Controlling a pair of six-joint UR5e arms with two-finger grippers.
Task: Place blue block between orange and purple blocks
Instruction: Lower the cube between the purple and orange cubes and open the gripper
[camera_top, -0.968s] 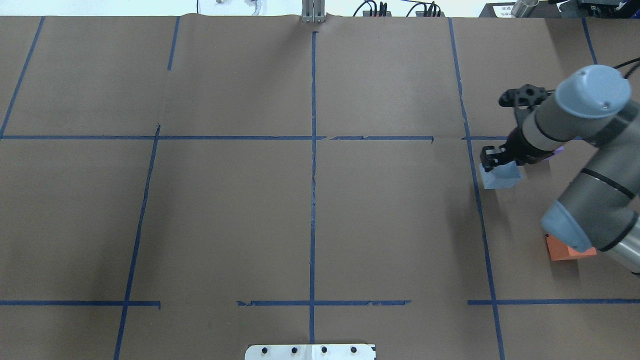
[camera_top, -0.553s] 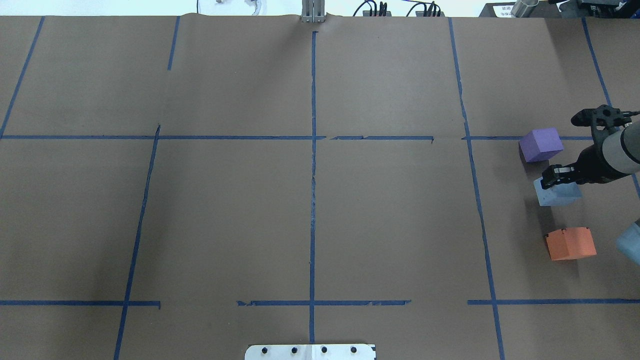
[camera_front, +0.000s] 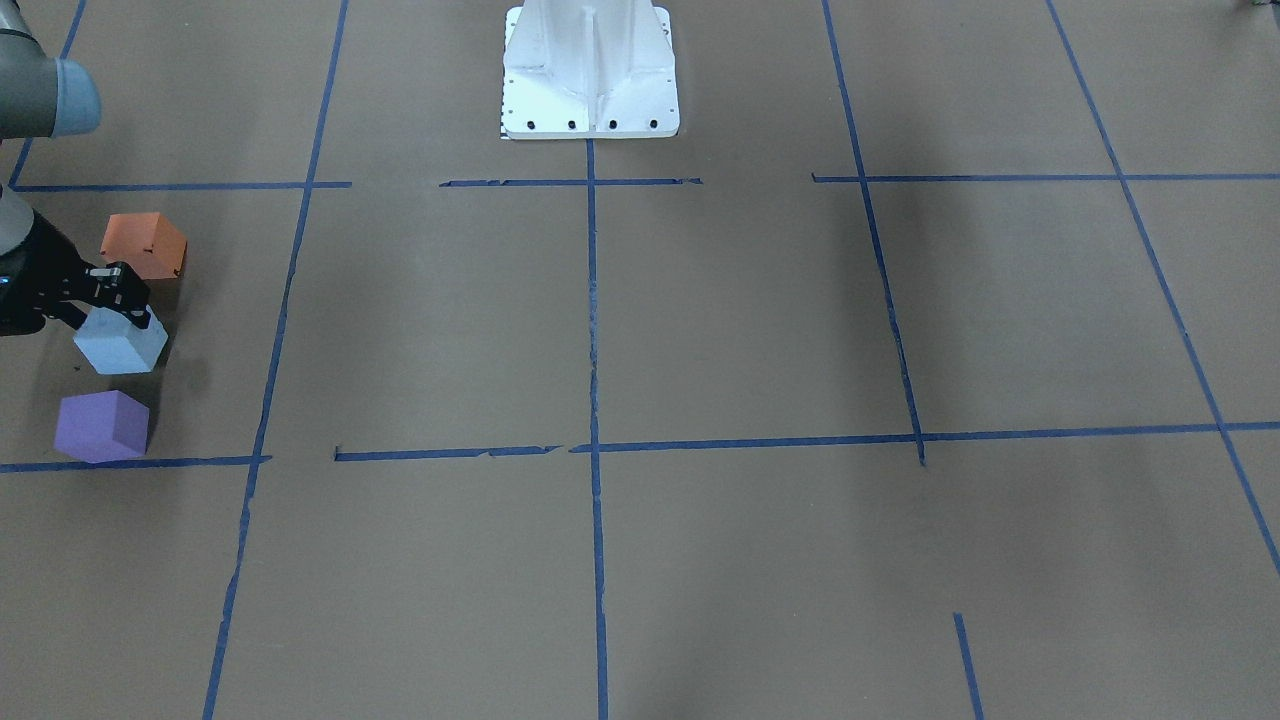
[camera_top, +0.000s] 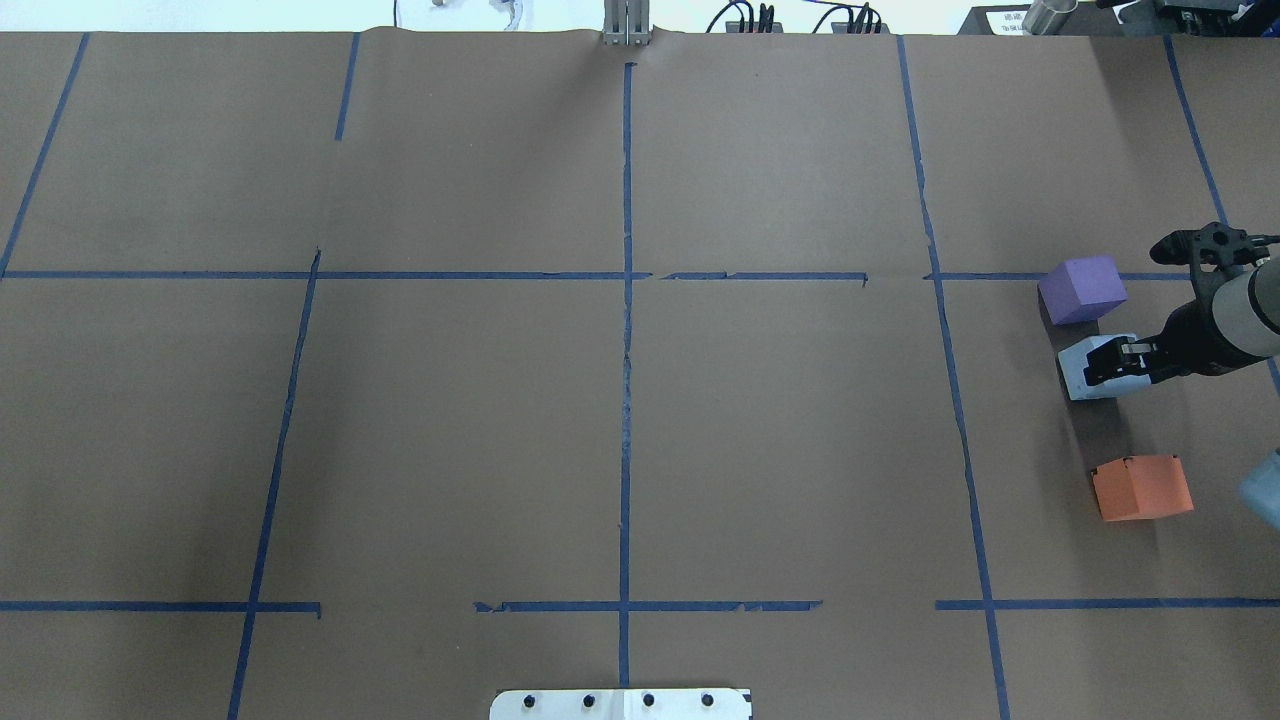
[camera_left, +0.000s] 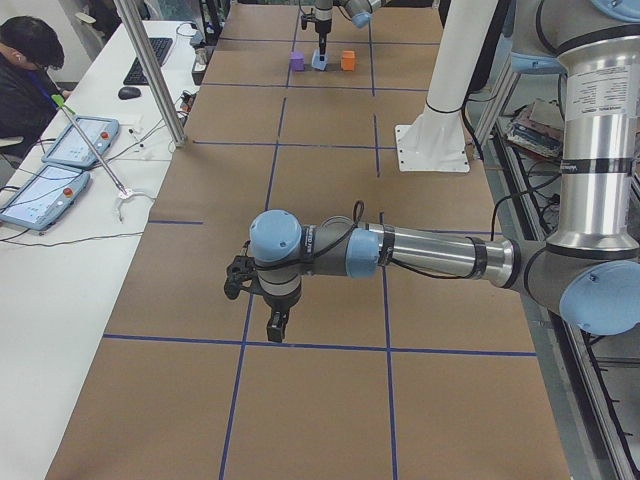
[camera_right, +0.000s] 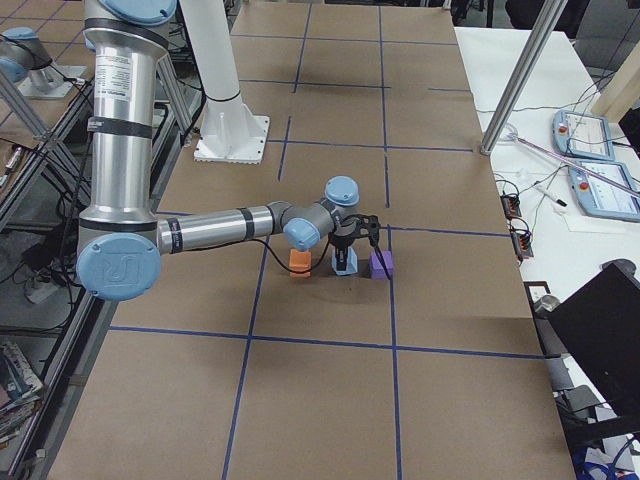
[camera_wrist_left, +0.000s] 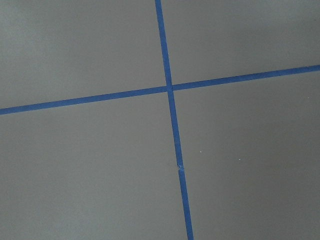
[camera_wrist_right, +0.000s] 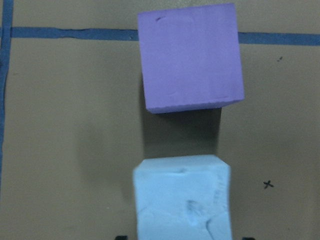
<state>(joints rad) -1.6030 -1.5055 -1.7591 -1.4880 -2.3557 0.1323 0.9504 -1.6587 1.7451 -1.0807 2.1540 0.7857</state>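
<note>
The blue block (camera_top: 1078, 368) sits on the brown paper between the purple block (camera_top: 1082, 290) and the orange block (camera_top: 1142, 487), in line with them. My right gripper (camera_top: 1103, 366) is low over the blue block and straddles it. In the right wrist view the blue block (camera_wrist_right: 182, 197) lies just below the purple block (camera_wrist_right: 190, 57), and a dark fingertip (camera_wrist_right: 120, 237) shows at each bottom edge with a small gap to the block, so the jaws look open. My left gripper (camera_left: 276, 326) shows only in the exterior left view, so I cannot tell whether it is open or shut.
The blocks lie near the table's right end, just right of a blue tape line (camera_top: 950, 380). The white robot base (camera_front: 590, 70) stands at mid-table. The left wrist view shows only crossing tape (camera_wrist_left: 169, 88) on paper.
My right gripper carried the blue block rightward across the tape line into the gap between purple and orange. It then shifted slightly toward purple, and the arm no longer covers the other blocks.
</note>
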